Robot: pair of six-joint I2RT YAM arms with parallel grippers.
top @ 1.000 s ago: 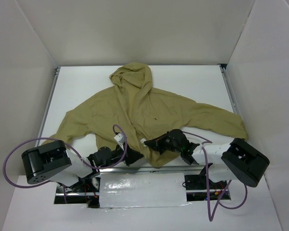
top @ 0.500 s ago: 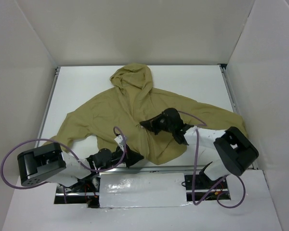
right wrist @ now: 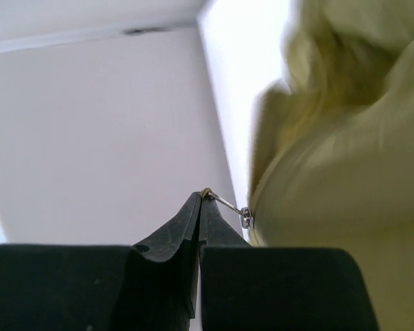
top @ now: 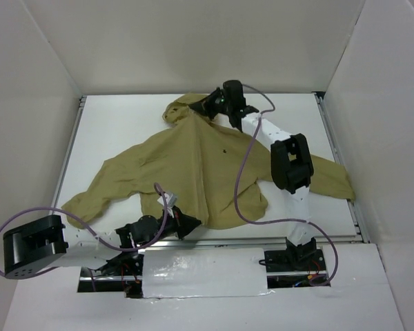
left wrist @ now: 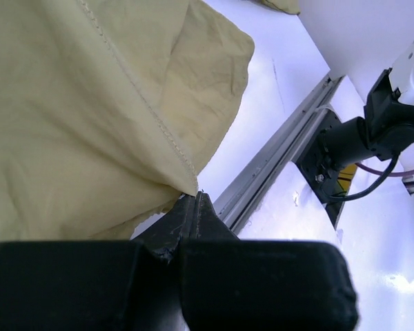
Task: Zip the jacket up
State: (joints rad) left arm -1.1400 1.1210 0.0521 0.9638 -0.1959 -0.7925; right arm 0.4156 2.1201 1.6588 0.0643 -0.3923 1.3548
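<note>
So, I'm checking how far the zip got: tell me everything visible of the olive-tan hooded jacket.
The soft olive-tan hooded fabric jacket lies front up on the white table, sleeves spread, tiny dark chest mark showing. The left gripper pinches its bottom hem; the right gripper pinches the metal zipper pull up by the hood.

- Left arm (top: pixel 83 245): white links between black joints, with a boxy black housing rounded at one end.
- Right arm (top: pixel 262 127): the same white-and-black build, with a black block housing along it.
- Left cable (top: pixel 34 210): purple, in a wide loop.
- Right cable (top: pixel 237 183): purple, long and curving.
- Left tool (left wrist: pixel 196 196): two matte black fingers tapering from a broad black block to thin wedge tips.
- Right tool (right wrist: pixel 203 196): the same black, wedge-tipped shape.
- Right base (top: pixel 293 258): black mount with thin red wires.
</note>
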